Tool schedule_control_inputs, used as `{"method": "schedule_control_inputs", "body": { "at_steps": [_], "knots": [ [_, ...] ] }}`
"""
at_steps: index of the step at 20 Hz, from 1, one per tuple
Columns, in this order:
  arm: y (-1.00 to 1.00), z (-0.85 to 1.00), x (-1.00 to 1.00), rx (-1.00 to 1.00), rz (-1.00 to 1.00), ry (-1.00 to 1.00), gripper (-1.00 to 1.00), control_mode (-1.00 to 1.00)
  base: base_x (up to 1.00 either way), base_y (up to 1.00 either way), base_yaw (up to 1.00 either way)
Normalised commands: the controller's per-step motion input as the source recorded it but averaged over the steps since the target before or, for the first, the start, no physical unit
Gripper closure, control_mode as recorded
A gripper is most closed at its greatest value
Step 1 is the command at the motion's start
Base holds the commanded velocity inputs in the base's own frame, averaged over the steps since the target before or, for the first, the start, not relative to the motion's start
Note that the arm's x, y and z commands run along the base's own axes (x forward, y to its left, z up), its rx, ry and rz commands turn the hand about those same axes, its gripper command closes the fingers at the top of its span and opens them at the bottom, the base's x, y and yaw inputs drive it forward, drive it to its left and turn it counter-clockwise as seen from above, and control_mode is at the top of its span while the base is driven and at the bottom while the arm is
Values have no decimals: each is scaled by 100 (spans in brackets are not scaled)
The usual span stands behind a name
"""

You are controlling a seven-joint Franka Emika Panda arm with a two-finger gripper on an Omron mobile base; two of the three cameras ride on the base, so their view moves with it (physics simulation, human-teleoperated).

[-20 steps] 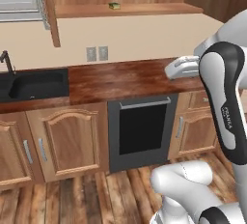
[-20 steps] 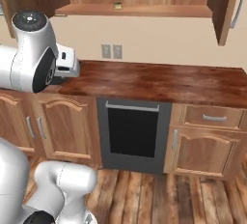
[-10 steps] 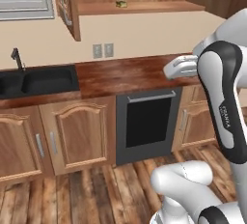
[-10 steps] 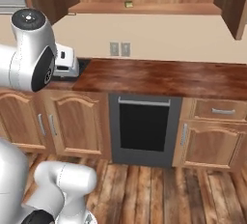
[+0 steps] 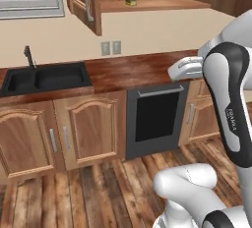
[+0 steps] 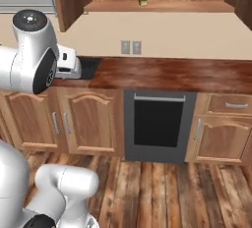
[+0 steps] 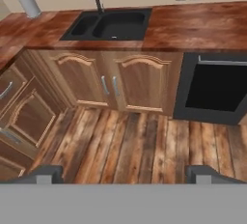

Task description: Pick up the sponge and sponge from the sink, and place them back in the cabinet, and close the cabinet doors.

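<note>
- Green-over-yellow sponge [image 5: 130, 1] sits on the cabinet [image 5: 147, 5] shelf, a little left of its middle; also seen at [image 6: 142, 2]. Looks like one of two is put away.
- 2nd sponge: can't spot it; sink [image 7: 108, 25] basins look bare, though far and dark, so not sure.
- Cabinet doors [image 5: 83, 1] stand open; closing is left to do.
- End effector [image 7: 123, 172] spread wide, nothing between the tips, aimed at the floor before the lower cabinets, well apart from the sink and worktop [image 5: 142, 67].
- Est. roughly half done at best.
</note>
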Motion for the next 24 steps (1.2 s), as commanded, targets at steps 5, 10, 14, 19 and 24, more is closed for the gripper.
{"method": "schedule_control_inputs", "body": {
  "at_steps": [5, 10, 14, 19, 24],
  "knots": [
    [0, 0, 0, 0, 0, 0, -100, 100, -34, 59, -6],
    [0, 0, 0, 0, 0, 0, -100, 100, -27, 61, -7],
    [0, 0, 0, 0, 0, 0, -100, 100, -17, 64, -7],
    [0, 0, 0, 0, 0, 0, -100, 100, -2, 65, -9],
    [0, 0, 0, 0, 0, 0, -100, 100, 3, 64, -6]
  ]
}}
